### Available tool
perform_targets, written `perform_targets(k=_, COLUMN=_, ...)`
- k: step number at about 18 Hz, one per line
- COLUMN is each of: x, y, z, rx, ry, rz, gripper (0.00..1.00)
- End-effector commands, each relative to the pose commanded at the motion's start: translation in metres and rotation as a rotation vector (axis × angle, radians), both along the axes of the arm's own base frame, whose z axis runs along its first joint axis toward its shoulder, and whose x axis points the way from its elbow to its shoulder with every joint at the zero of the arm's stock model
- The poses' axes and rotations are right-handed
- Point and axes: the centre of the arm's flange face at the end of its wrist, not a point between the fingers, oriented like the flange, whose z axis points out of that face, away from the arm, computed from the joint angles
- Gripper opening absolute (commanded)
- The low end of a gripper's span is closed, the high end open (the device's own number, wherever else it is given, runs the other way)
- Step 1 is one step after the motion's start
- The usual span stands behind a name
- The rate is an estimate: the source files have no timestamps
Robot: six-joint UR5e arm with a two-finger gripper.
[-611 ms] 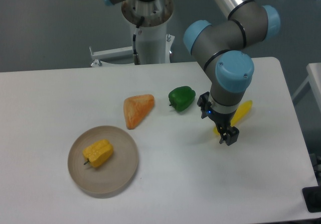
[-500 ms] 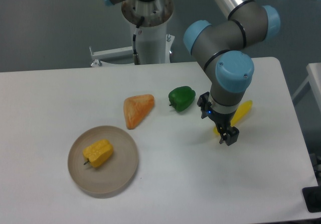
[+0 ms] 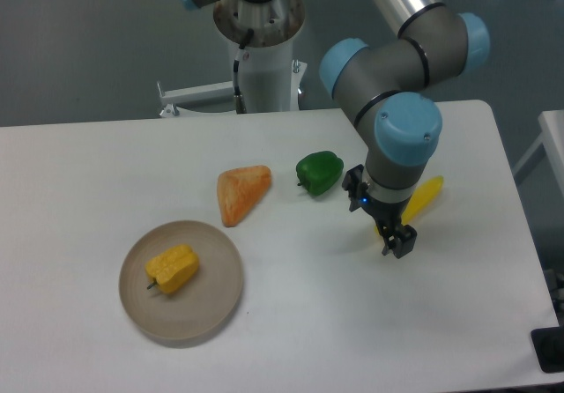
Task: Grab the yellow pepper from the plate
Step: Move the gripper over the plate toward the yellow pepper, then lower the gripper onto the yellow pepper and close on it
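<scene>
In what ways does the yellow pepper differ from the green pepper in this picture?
The yellow pepper is golden yellow, while the green pepper is dark green. The yellow pepper lies on the plate, while the green pepper rests straight on the white table. The yellow pepper is far from the gripper, while the green pepper is close beside the arm. Both are small, chunky and about the same size.

Matt plate, glossy plastic green pepper.
</scene>
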Motion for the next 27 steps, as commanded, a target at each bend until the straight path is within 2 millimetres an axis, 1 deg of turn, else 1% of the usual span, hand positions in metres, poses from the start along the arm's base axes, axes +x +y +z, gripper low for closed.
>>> perform_targets(k=2, x=0.025, y=0.008, z=0.004, rx=0.022, ry=-0.036, rz=0.064, gripper=1.0)
perform_targets(k=3, x=0.043, y=0.016, z=0.006, rx=0.02, ry=-0.039, rz=0.075, gripper=1.0)
perform_targets(k=6, x=0.093, y=0.034, z=-0.002, rx=0.002, ry=-0.06, rz=0.16, gripper=1.0)
perform_targets(k=7, x=0.107, y=0.039, z=-0.004, rx=-0.003, ry=-0.065, rz=0.189, gripper=1.0)
perform_targets(k=8, x=0.129, y=0.046, z=-0.005, rx=-0.01, ry=-0.071, rz=0.231, gripper=1.0)
perform_targets(k=9, x=0.143, y=0.049, z=-0.007, rx=-0.017, ry=-0.074, rz=0.248, gripper=1.0)
perform_targets(k=12, x=0.169, y=0.054, z=-0.02, rx=-0.042, ry=-0.086, rz=0.279, gripper=1.0)
perform_targets(k=15, x=0.194, y=0.065, z=-0.034, rx=-0.057, ry=-0.087, rz=0.31, gripper=1.0)
perform_targets(k=19, x=0.226, y=0.075, z=-0.05, rx=-0.021, ry=-0.076, rz=0.274, gripper=1.0)
perform_targets(k=20, x=0.237, y=0.078, z=-0.059, rx=-0.024, ry=-0.076, rz=0.257, gripper=1.0)
perform_targets(k=23, x=0.256, y=0.084, z=-0.074, rx=-0.042, ry=-0.078, rz=0.231, gripper=1.0)
perform_targets(k=26, x=0.264, y=0.085, z=-0.078, rx=-0.048, ry=-0.08, rz=0.221, gripper=1.0)
perform_targets(k=27, x=0.271, y=0.087, z=-0.078, rx=-0.049, ry=-0.08, rz=0.213, gripper=1.0)
